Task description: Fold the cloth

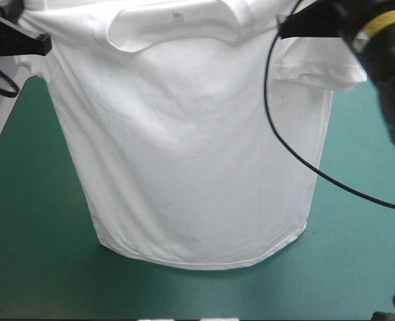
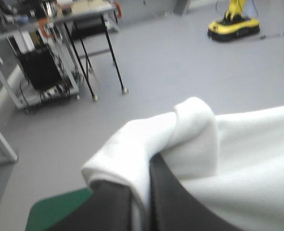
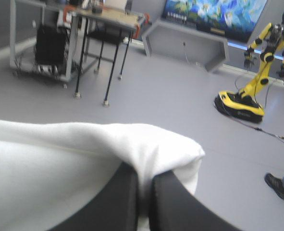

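Left fingers [image 2: 110,211] and right fingers [image 3: 180,202] both pinch the white T-shirt [image 1: 184,154] by its shoulders, hanging smooth over the teal-green counter [image 1: 37,234].

The T-shirt [image 1: 190,154] is soft, matt white cloth, faintly creased. The teal-green cover [image 1: 37,221] looks smooth and matt. The left gripper's fingers [image 2: 110,211] look like smooth, dull black plastic.
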